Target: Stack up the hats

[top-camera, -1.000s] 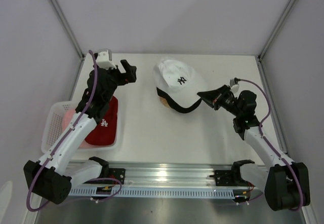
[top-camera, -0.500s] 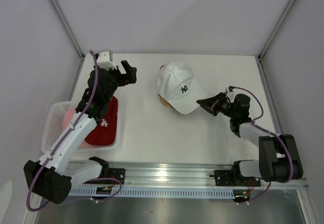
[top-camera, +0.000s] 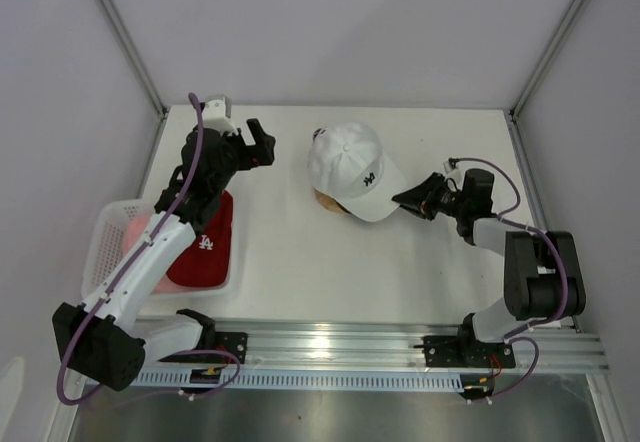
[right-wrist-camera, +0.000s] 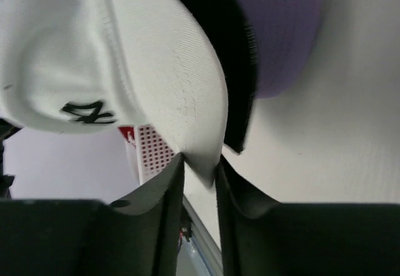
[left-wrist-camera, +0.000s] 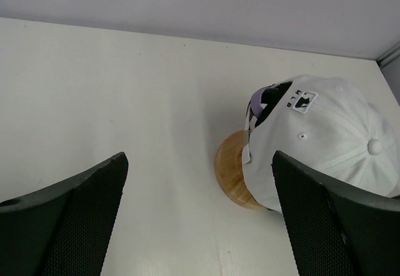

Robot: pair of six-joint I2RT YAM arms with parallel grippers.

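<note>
Your right pincer (right-wrist-camera: pixel 200 160) pinches the brim tip of the white NY cap (top-camera: pixel 350 167), whose crown sits just beyond it over a lavender cap (right-wrist-camera: pixel 281 32) on the wooden stand (left-wrist-camera: pixel 230 170); farther on, your left pincer (left-wrist-camera: pixel 200 157) hangs wide open.

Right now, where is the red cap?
In the top view, the red cap lies on the left side, inside the white basket, next to a pink cap.
</note>
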